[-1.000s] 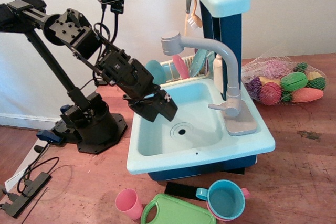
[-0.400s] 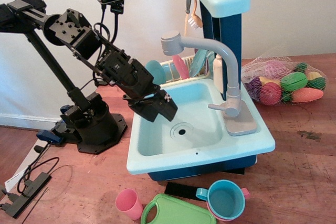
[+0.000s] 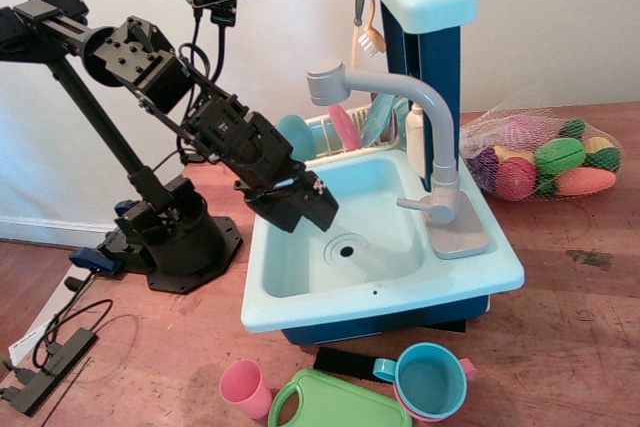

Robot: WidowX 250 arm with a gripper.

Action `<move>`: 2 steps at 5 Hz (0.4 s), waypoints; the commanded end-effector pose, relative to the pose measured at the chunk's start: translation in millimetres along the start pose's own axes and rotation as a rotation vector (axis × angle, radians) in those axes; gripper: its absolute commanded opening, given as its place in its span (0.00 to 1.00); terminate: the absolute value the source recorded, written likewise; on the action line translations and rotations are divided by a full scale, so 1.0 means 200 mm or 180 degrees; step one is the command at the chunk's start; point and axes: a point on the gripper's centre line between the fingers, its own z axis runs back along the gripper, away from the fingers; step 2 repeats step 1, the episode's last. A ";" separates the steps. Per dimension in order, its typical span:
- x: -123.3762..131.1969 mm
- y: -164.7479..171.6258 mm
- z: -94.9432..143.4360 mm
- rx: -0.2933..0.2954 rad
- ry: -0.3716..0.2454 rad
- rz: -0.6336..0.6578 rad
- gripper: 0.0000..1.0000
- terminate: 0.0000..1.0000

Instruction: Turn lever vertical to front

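Note:
The lever (image 3: 414, 204) is a short grey stub sticking out to the left from the round collar of the grey toy faucet (image 3: 440, 205), over the right side of the light-blue sink (image 3: 380, 292). The faucet's long arched spout (image 3: 385, 82) reaches left above the basin. My black gripper (image 3: 308, 209) hangs over the sink's left rim, well to the left of the lever and apart from it. Its fingers look close together and hold nothing that I can see; whether they are fully shut does not show.
A dish rack with plates (image 3: 345, 127) stands behind the sink. A net bag of toy food (image 3: 545, 159) lies at the right. A pink cup (image 3: 245, 388), green cutting board (image 3: 335, 404) and blue cup (image 3: 430, 379) lie in front. The arm's base (image 3: 175, 237) stands at the left.

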 end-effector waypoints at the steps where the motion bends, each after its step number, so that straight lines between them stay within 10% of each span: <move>1: 0.00 -0.02 0.04 -0.0101 0.0011 0.0032 1.00 1.00; 2: 0.00 -0.02 0.04 -0.0101 0.0011 0.0032 1.00 1.00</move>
